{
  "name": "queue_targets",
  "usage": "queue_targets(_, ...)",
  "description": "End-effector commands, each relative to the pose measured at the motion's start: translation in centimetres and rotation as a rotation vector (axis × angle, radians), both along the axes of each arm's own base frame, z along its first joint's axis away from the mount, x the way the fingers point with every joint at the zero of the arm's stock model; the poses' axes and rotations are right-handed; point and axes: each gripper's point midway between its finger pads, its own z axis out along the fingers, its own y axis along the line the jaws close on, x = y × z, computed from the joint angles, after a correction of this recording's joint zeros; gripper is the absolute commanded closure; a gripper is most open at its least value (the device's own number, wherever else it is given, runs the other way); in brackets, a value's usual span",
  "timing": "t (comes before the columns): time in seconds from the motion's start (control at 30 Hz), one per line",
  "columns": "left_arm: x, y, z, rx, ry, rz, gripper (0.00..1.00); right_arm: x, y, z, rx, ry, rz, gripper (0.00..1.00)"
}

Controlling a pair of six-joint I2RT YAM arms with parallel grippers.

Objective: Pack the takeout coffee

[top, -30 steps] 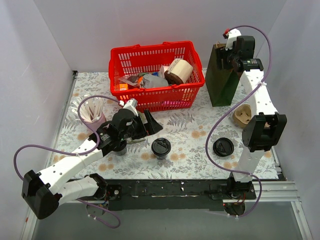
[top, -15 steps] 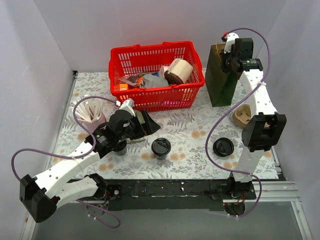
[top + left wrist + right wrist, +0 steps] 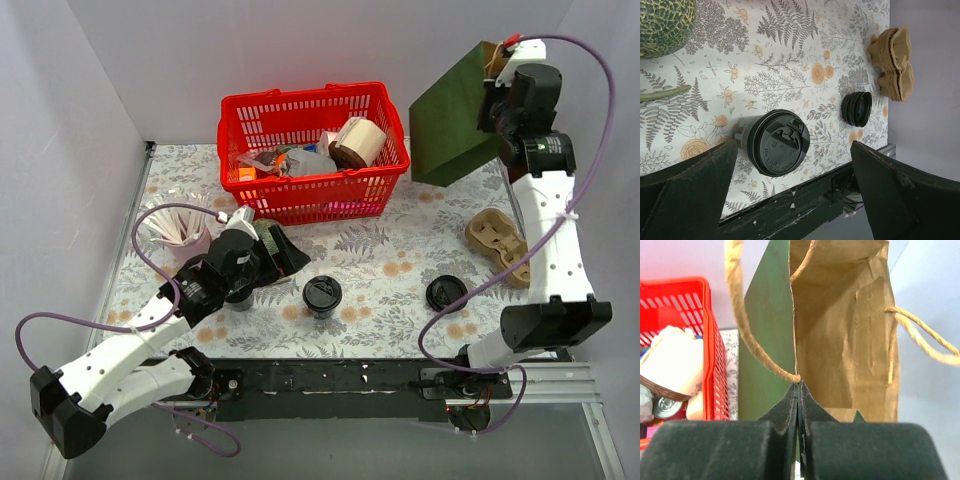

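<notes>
Top view: the dark green paper bag (image 3: 455,125), standing on the bench a second ago, now hangs tilted at upper right, its rim clenched in the right claw (image 3: 497,78). The small black lidded takeout coffee cup (image 3: 322,296) stands at centre on the floral bench (image 3: 390,250).

Left wrist view: the left claw (image 3: 794,150) is spread wide and released, clear of the cup (image 3: 775,149).

Right wrist view: here the bag's brown inside (image 3: 840,325) shows.

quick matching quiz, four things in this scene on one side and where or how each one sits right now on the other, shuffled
Things:
1 green bag
2 takeout coffee
3 loose black lid
4 cardboard cup tray

States:
A upright, lidded, front middle of the table
B tilted, top edge pinched by the right gripper
C tan, nearest the right edge
D lying right of the coffee

Pairs: 1-B; 2-A; 3-D; 4-C
</notes>
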Motion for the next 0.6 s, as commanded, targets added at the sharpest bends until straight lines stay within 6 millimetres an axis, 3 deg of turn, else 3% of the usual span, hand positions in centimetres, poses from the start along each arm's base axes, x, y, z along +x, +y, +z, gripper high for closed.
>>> queue_targets(0.0, -0.3, 0.9, -0.5, 0.011, 0.010, 0.034, 0.02, -3.4, -0.7, 3.6, 0.008, -0.053, -0.079, 0.99)
queue_targets(0.07, -0.4, 0.9, -0.5, 0.009, 0.014, 0.031, 0.02, -5.1, -0.6, 3.5, 0.010, -0.037, -0.095, 0.99)
queue_targets(0.13, -0.5, 1.1, -0.5, 0.013, 0.014, 0.035, 0.02, -6.8, 0.2, 1.4, 0.004, 0.039, -0.112, 0.99)
queue_targets(0.17, -0.5, 1.2, -0.5, 0.015, 0.016, 0.038, 0.02, -8.1, 0.5, 1.3, 0.043, 0.044, -0.134, 0.99)
queue_targets(0.2, -0.5, 1.3, -0.5, 0.020, 0.016, 0.045, 0.02, -8.9, 1.9, 0.5, 0.046, 0.065, -0.107, 0.99)
queue_targets(0.23, -0.5, 1.5, -0.8, 0.030, 0.023, 0.050, 0.02, -9.6, 2.4, -1.4, 0.042, 0.112, -0.102, 0.99)
queue_targets(0.33, -0.5, 1.6, -1.0, 0.036, 0.024, 0.055, 0.02, -12.1, 5.3, -2.4, 0.076, 0.121, -0.038, 0.99)
queue_targets(0.4, -0.6, 1.6, -1.2, 0.040, 0.027, 0.048, 0.02, -13.9, 7.3, -4.3, 0.083, 0.170, -0.003, 0.99)
queue_targets(0.47, -0.7, 1.7, -1.4, 0.043, 0.032, 0.049, 0.02, -15.0, 8.2, -6.1, 0.076, 0.218, 0.019, 0.99)
queue_targets(0.57, -0.7, 1.8, -1.4, 0.046, 0.030, 0.052, 0.02, -16.3, 10.7, -7.4, 0.072, 0.244, 0.070, 0.99)
